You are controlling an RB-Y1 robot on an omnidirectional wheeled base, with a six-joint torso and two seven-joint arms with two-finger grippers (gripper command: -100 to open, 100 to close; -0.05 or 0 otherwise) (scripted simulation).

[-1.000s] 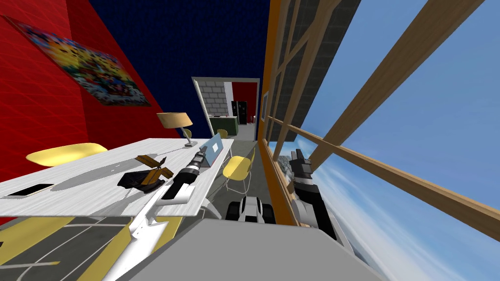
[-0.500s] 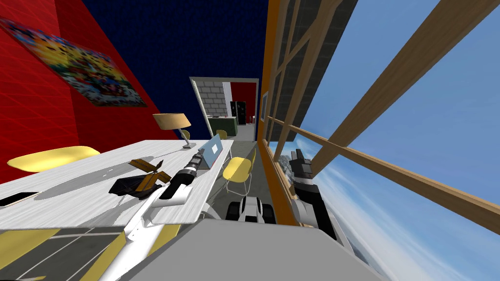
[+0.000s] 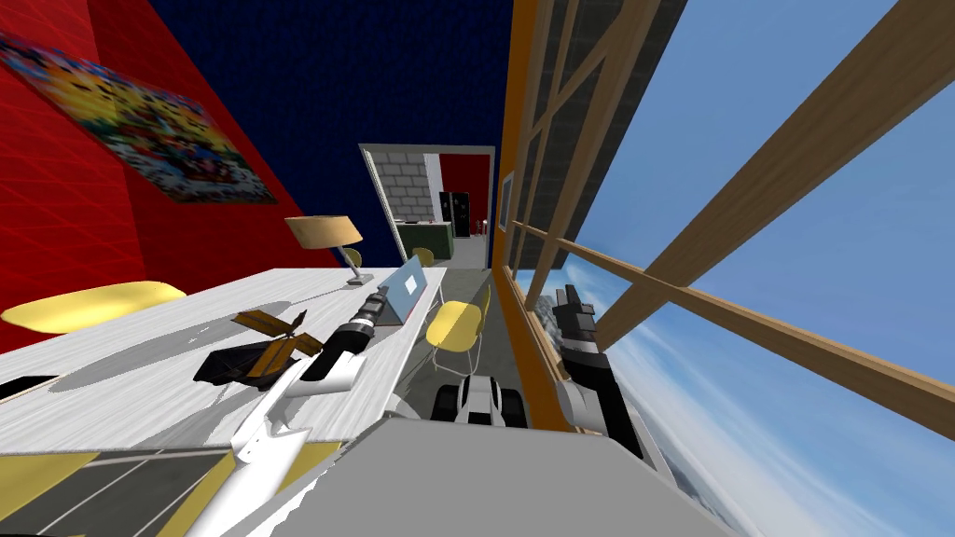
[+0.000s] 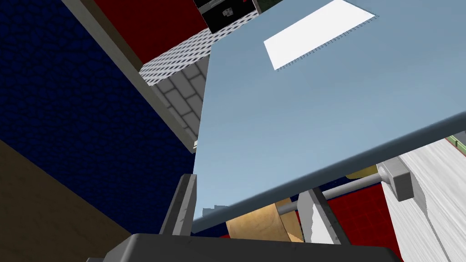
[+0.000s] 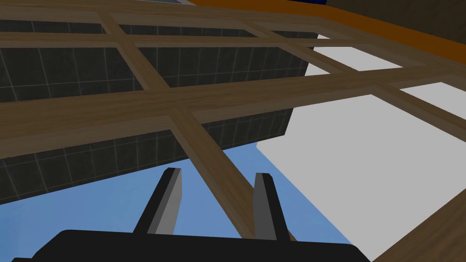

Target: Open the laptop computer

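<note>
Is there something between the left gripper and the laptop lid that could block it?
Nothing visible does. The left gripper, with its fingers open, is at the lid edge of the laptop, which is partly raised. The lamp stands on the table beyond the laptop, not between them.

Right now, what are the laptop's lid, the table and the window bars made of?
Laptop lid: plain blue-grey, smooth and matt, with a white rectangle on it. It could be plastic or metal; the look leaves that open.
Table: white with fine streaks like grain, so probably painted wood.
Window bars: brown with clear grain lines and no shine, so they look like wood.
</note>
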